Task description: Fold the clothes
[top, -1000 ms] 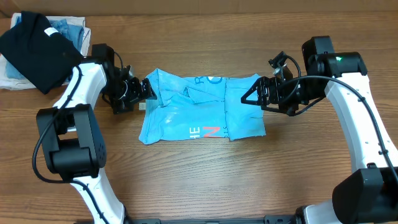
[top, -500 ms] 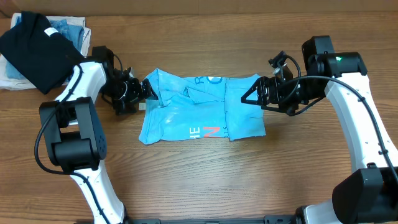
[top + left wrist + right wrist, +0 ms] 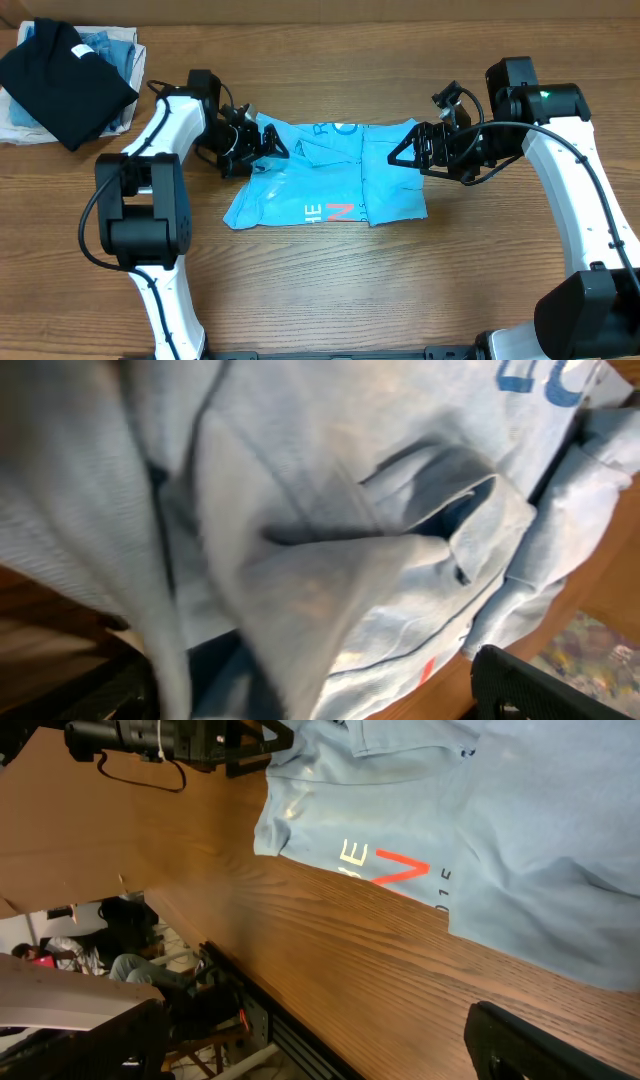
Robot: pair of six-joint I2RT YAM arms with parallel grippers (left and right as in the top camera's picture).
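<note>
Overhead, I see the sky-blue t-shirt [image 3: 330, 185] lying partly folded mid-table, lettering up. My left gripper [image 3: 265, 143] stands spread wide over the shirt's upper left edge. My right gripper [image 3: 402, 155] is just as wide at the upper right edge. At its far left corner the wooden table [image 3: 330, 290] carries a folded black shirt [image 3: 60, 80] on denim-blue and white garments [image 3: 110, 45].

Left wrist: bunched blue fabric fills the view, lying between the parted fingers.

Right wrist: the shirt's red-orange mark [image 3: 400, 870] lies ahead of the open jaws, with wood beneath them and blurred room clutter past the table edge.
</note>
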